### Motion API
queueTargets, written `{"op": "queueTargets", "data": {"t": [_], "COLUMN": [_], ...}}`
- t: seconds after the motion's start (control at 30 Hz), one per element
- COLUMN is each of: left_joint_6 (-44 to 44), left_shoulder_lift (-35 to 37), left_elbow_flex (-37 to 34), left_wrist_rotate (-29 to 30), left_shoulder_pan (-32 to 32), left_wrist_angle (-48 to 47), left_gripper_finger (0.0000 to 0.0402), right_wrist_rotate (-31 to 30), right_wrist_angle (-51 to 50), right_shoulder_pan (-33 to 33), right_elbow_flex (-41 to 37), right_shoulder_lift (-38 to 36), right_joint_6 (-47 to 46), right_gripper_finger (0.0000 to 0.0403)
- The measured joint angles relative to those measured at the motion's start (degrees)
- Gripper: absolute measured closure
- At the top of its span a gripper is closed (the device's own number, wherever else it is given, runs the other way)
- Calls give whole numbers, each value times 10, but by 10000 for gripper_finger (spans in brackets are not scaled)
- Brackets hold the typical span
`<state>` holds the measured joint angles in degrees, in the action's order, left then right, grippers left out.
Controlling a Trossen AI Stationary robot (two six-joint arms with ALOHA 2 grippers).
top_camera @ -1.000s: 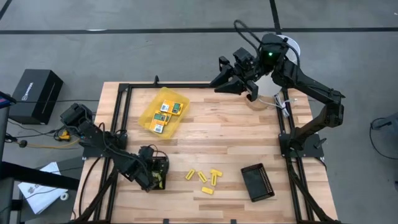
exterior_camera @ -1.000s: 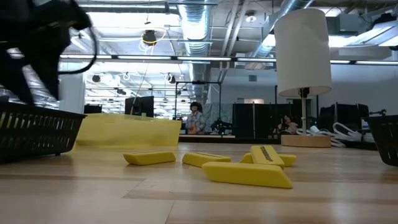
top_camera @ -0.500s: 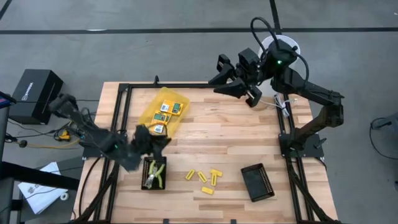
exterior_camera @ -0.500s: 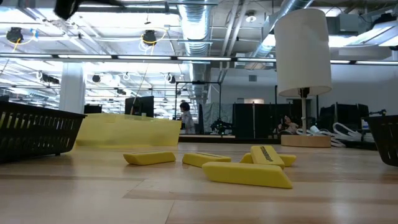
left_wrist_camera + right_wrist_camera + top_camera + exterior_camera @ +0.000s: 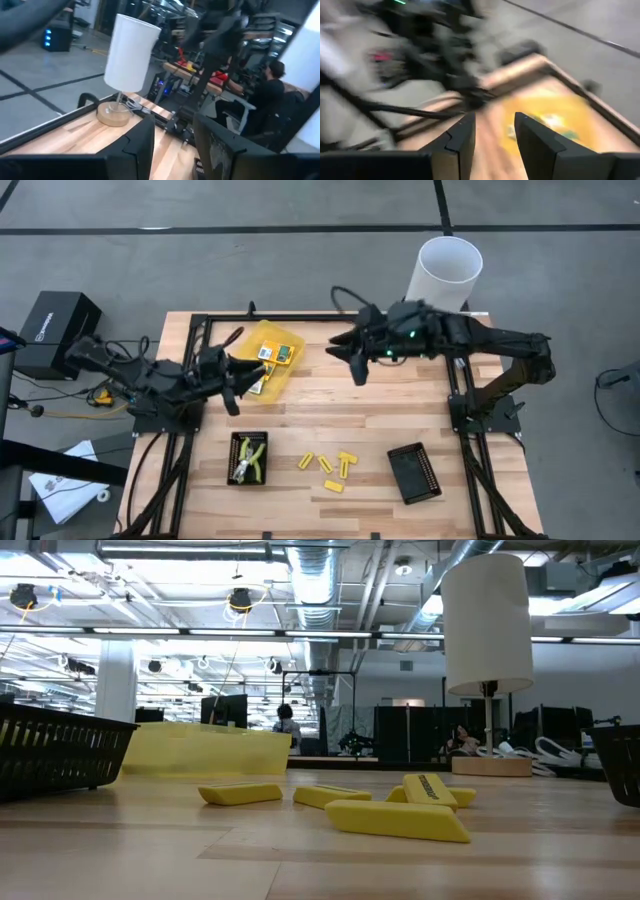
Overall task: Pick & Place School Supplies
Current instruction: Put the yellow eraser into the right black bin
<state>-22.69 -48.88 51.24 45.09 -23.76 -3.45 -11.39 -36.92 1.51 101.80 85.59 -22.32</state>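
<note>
Beside the yellow container (image 5: pixel 262 358) | left gripper (image 5: pixel 232 383) has quit the tray (image 5: pixel 248 459) — fingers spread, empty | pliers (image 5: pixel 247 461) now binned | we judge packets (image 5: pixel 268 354) next — right gripper (image 5: pixel 357 361) parted, empty.

Wood, plastic, matt black

The table (image 5: pixel 330 400) is pale smooth planked wood; the container (image 5: pixel 262 358) translucent yellow plastic; the trays (image 5: pixel 414 472) matt black; the stubby pieces (image 5: pixel 398 820) smooth matt yellow.

Even, soft light falls on the table (image 5: pixel 380 410) from above with only faint shadows, the level view is lit by bright ceiling lamps (image 5: pixel 240 600) at its upper left that glare a little, and the right wrist view is smeared by heavy motion blur throughout.
</note>
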Motion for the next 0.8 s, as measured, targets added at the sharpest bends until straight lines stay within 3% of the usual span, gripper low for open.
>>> {"op": "queueTargets", "data": {"t": [0.1,0.23,0.4,0.53,0.7,0.8], "left_joint_6": [17,18,27,39,63,89], "left_shoulder_lift": [-1,-5,-1,-1,-1,5], "left_elbow_flex": [0,0,0,0,0,0], "left_wrist_rotate": [-51,-91,-95,-96,-96,-139], "left_shoulder_pan": [19,35,35,40,55,63], "left_wrist_angle": [0,4,16,15,15,14], "left_gripper_finger": [272,272,272,273,273,273], "right_wrist_rotate": [-105,-170,-216,-219,-223,-270], "right_wrist_angle": [-35,-54,-59,-96,-85,-28], "right_shoulder_pan": [19,30,30,31,59,91], "right_elbow_flex": [-9,-9,-23,-36,-88,-125], "right_shoulder_lift": [1,1,0,1,2,1], "right_joint_6": [-25,-31,-67,-102,-213,-276], "right_gripper_finger": [274,274,274,274,274,274]}}
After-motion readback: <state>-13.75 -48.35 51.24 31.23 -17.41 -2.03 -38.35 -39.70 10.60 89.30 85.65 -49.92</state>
